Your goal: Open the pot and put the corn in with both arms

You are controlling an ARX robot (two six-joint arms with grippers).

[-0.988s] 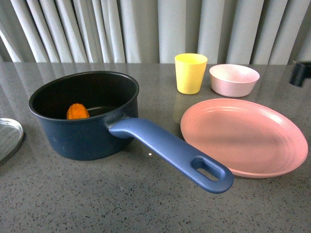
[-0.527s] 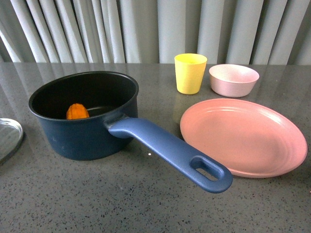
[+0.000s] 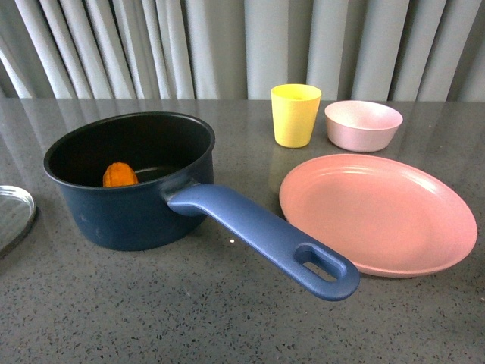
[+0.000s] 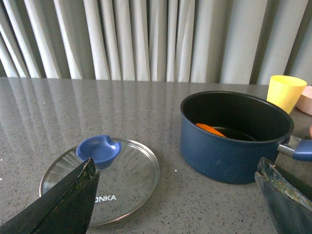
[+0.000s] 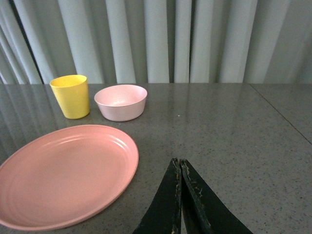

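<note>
Two grippers show only in their own wrist views; neither arm appears in the front view. The left gripper (image 4: pixel 178 195) has its dark fingers (image 4: pixel 73 200) spread wide apart, holding nothing, above the grey table (image 3: pixel 151 318). The right gripper (image 5: pixel 179 168) has its fingers pressed together with nothing between them, hanging over bare tabletop near the edge of the pink plate (image 5: pixel 63 173).

Nearest in the front view, the pot handle (image 3: pixel 265 239) reaches toward the camera, its oval hole at the near end. The pink plate (image 3: pixel 375 212) lies just beside the handle on the right, empty. At the left edge a glass lid (image 3: pixel 11 216) lies flat on the table, apart from the pot; in the left wrist view the lid (image 4: pixel 126 180) shows a blue knob (image 4: pixel 99 150) on its top and a metal rim.

The pot (image 3: pixel 129 189) stands upright and uncovered in the middle ground. The corn (image 3: pixel 120 175) rests inside it, against the black interior, only its orange end visible over the rim; the left wrist view shows only part of the corn (image 4: pixel 210 130), by the near rim.

Farther back stand a yellow cup (image 3: pixel 295 114) and a small pink bowl (image 3: pixel 364 125), near each other but not touching. Grey curtains (image 3: pixel 242 45) hang behind the table.
</note>
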